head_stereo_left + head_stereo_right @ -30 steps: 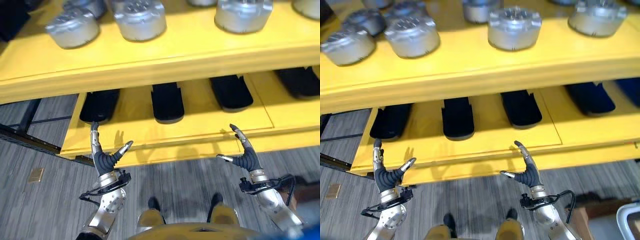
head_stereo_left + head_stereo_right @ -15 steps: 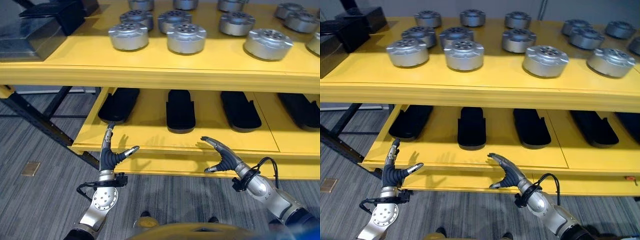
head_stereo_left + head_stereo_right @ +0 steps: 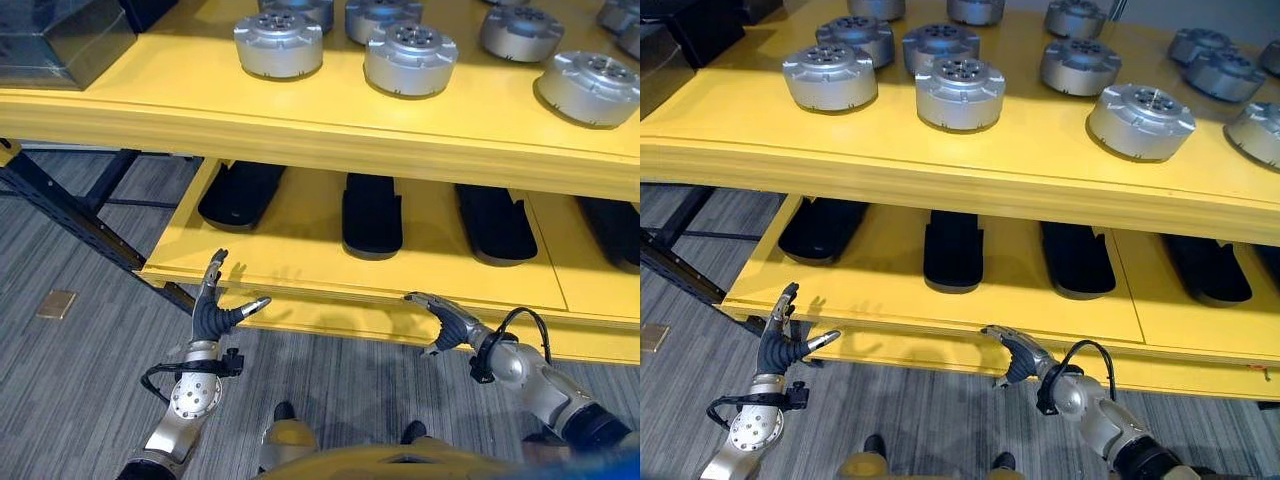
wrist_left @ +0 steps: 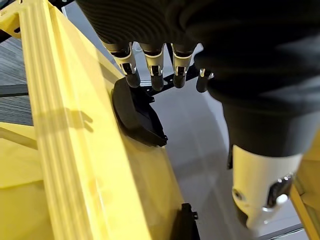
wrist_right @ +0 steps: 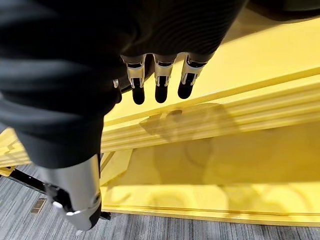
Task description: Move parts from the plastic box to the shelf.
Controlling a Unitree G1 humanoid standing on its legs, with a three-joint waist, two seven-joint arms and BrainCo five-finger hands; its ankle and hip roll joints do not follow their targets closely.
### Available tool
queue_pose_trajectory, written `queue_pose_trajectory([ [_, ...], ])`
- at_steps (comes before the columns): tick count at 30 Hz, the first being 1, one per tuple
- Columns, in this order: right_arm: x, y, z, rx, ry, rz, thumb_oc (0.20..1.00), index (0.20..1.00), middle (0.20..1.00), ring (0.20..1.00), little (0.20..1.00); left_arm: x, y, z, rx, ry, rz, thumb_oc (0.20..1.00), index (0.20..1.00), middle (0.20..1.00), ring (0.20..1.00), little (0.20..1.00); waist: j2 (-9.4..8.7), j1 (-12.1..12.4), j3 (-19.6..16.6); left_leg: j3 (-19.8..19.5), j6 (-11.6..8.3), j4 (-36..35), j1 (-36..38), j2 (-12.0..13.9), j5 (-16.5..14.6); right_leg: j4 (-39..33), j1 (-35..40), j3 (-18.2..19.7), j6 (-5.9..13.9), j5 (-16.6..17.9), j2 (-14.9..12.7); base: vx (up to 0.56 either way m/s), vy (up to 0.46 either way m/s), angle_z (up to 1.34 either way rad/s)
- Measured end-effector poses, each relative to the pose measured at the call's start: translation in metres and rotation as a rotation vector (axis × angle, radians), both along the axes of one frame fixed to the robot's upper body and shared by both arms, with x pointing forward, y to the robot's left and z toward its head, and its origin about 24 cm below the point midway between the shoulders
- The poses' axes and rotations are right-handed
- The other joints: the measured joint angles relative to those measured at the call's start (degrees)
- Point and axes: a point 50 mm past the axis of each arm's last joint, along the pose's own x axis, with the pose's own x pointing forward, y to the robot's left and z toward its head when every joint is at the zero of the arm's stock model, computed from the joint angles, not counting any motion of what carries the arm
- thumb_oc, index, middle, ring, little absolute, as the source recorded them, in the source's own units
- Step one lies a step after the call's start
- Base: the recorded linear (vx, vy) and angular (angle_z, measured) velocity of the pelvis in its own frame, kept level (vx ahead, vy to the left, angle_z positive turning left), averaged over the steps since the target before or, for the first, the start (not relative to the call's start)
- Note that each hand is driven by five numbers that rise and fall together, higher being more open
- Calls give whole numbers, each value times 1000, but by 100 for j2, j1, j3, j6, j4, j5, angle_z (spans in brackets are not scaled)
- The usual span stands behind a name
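Note:
Several round silver parts (image 3: 410, 58) stand on the top deck of a yellow shelf (image 3: 300, 140). On the lower deck (image 3: 290, 262) lies a row of flat black parts (image 3: 372, 212). My left hand (image 3: 213, 318) hovers just in front of the lower deck's left front edge, open and empty, its fingers (image 4: 154, 70) pointing toward one black part (image 4: 135, 115). My right hand (image 3: 452, 324) is below the same edge near the middle, open with relaxed fingers (image 5: 161, 82) and nothing in it.
A dark box (image 3: 55, 35) sits at the top deck's left end. The shelf's black metal frame leg (image 3: 70, 215) slants down to the grey carpet on the left. A small tan square (image 3: 55, 303) lies on the floor.
The camera has swung, so the whole shelf sits differently in view. My right hand has come in from the right toward the middle of the lower edge. Both hands stay open and empty.

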Motion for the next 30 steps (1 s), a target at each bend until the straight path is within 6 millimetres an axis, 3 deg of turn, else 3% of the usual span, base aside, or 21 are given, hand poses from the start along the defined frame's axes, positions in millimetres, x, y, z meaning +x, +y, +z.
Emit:
queue_pose_trajectory([
  [5,11,4,4,-46,-41,29,1000,1000,1000,1000,1000,7,2,6,3,-28,9,1000,1000,1000,1000,1000,45,72,127,-40,13,82,-96,13,-13,14,-44,-36,-3,-3,-6,-37,22,3],
  [14,12,8,8,0,-27,27,1000,1000,1000,1000,1000,5,3,5,-2,-28,24,1000,1000,1000,1000,1000,128,70,162,-16,13,62,-85,21,-13,14,-60,-26,-7,0,-13,-2,2,0],
  [17,7,13,7,228,58,-91,1000,1000,1000,1000,1000,4,1,3,-41,-31,48,1000,1000,1000,1000,1000,135,11,157,-14,13,47,-26,29,-13,2,5,-27,-7,0,-7,-10,4,0],
  [20,-2,16,5,607,176,-294,1000,1000,1000,1000,1000,0,-7,-10,-291,32,56,1000,1000,1000,1000,1000,136,-62,132,29,13,42,27,19,-13,5,18,16,-11,4,-2,-38,-1,-6],
  [23,-19,9,-5,835,269,-443,1000,1000,1000,1000,1000,-11,-14,-26,-521,100,35,1000,1000,1000,1000,1000,123,-212,3,62,13,16,58,19,-12,3,17,48,-11,3,2,-49,-12,-6],
  [26,-37,-11,-14,976,317,-578,1000,1000,1000,1000,1000,-26,-20,-39,-701,155,-29,1000,1000,1000,1000,1000,136,-335,-188,185,13,-66,161,18,-13,-4,3,151,-8,3,2,-29,-12,-17],
  [30,-54,-21,-19,1010,354,-588,1000,1000,1000,1000,1000,-27,-21,-40,-805,146,-76,1000,1000,1000,1000,1000,184,-588,-370,357,12,-138,250,33,-11,-26,-36,322,1,9,8,-33,-35,-20],
])
